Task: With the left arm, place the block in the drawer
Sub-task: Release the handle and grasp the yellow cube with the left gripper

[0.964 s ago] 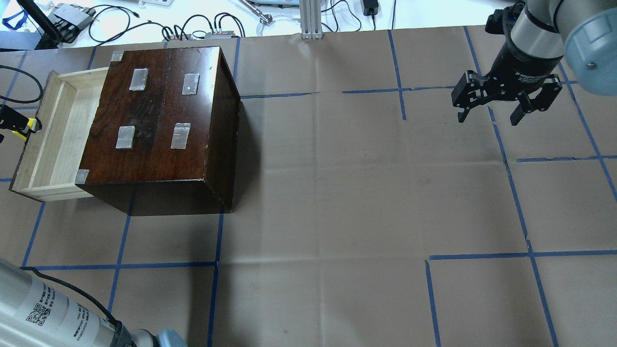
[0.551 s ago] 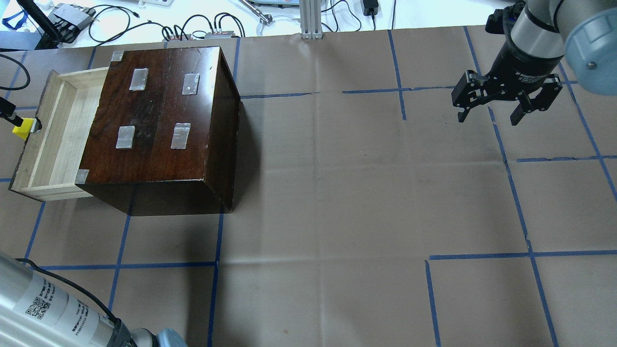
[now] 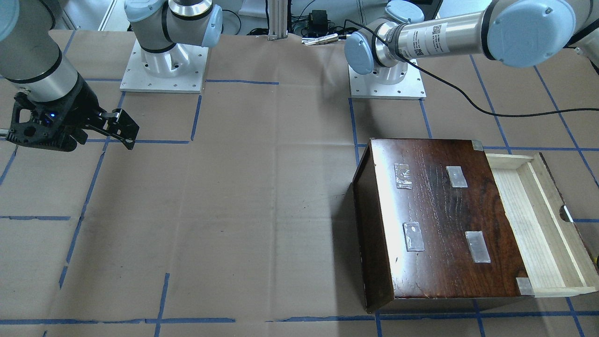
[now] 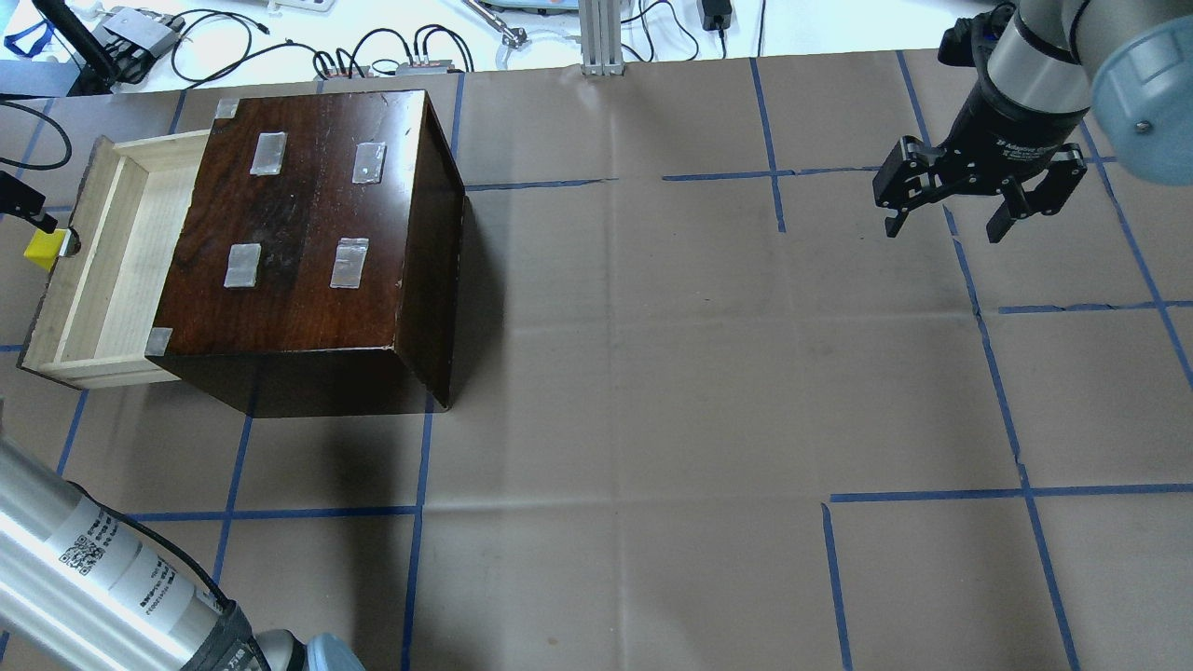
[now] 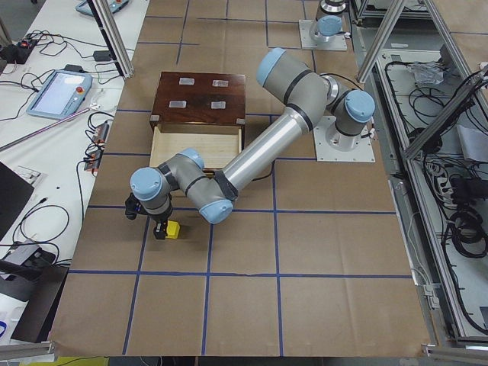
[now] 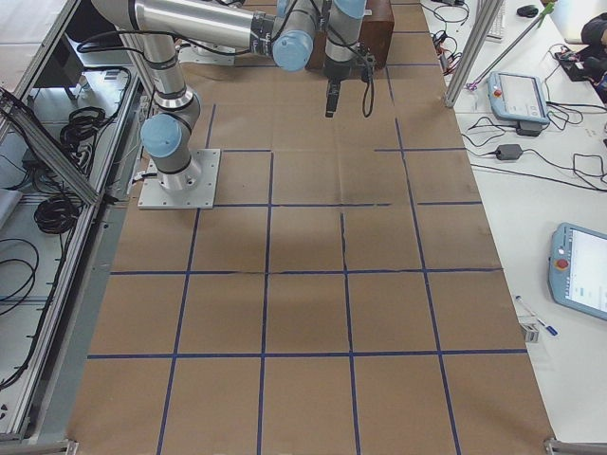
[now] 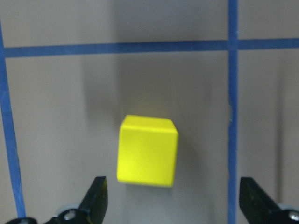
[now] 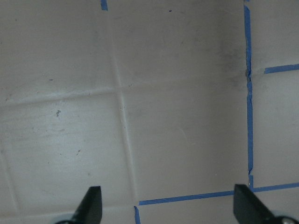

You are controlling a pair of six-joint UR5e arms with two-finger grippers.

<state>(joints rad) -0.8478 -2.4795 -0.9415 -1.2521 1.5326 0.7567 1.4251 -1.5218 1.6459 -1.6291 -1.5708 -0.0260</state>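
The yellow block (image 4: 44, 247) lies on the brown paper just outside the dark front of the open drawer (image 4: 102, 261), which is pulled out of the dark cabinet (image 4: 308, 224). The drawer's pale wood inside holds nothing. My left gripper (image 4: 28, 210) is at the view's left edge, above and beside the block. In the left wrist view the gripper (image 7: 173, 200) is open, and the block (image 7: 148, 150) lies free just ahead of the fingertips (image 7: 96, 196). In the exterior left view the block (image 5: 173, 229) sits beside the gripper (image 5: 158, 229). My right gripper (image 4: 946, 224) is open and holds nothing, far right.
The cabinet (image 3: 440, 215) has tape patches on top, and its drawer (image 3: 533, 224) opens toward the table's left end. The left arm's black cable (image 3: 468, 105) trails across the table behind the cabinet. Blue tape lines (image 4: 419, 466) grid the brown paper.
My left gripper has come down and moved in toward the block. The block stays beside the drawer front. The right arm has not moved.
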